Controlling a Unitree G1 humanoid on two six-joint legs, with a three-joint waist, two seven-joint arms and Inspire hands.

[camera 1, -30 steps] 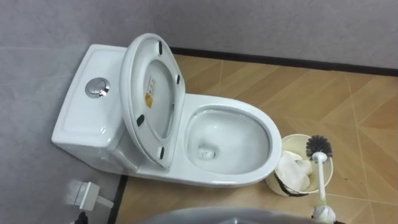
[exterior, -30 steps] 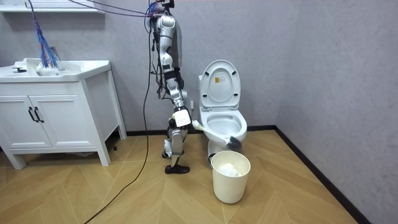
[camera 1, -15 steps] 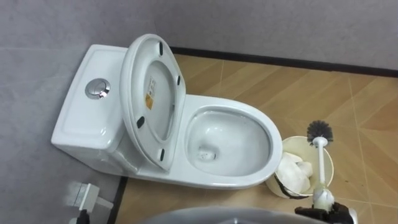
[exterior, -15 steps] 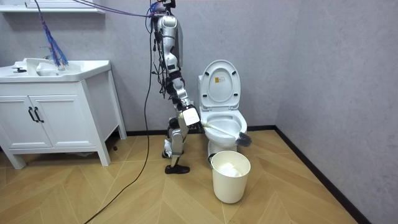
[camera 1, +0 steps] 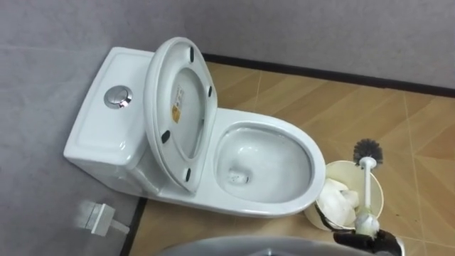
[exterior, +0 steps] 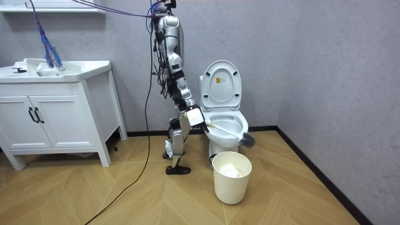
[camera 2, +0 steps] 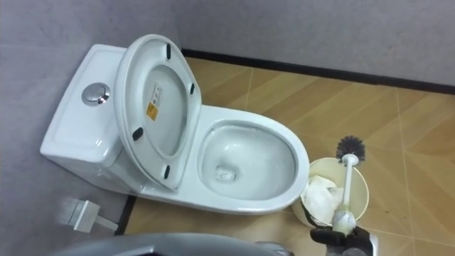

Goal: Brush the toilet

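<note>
Grey wall [camera 1: 284, 28] and herringbone wood floor [camera 1: 298, 92] surround the centre-frame toilet [camera 1: 270, 208]. Its raised lid carries a yellow sticker [camera 1: 177, 107], unreadable. Lower right, by the bin [camera 1: 340, 169], the right hand [camera 1: 357, 240] is clamped on the toilet brush [camera 1: 367, 181].

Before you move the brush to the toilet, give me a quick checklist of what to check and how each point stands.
1. Lid and seat raised: ok.
2. Toilet brush held in the right hand: ok.
3. Brush head over the bowl: not ok, it is outside the rim, on the side of the bin.
4. Bowl open, nothing lying across it: ok.
5. Bin standing clear of the bowl's rim: ok in the room view, though close beside it.
6. Bristles dripping or dry: cannot tell.
</note>
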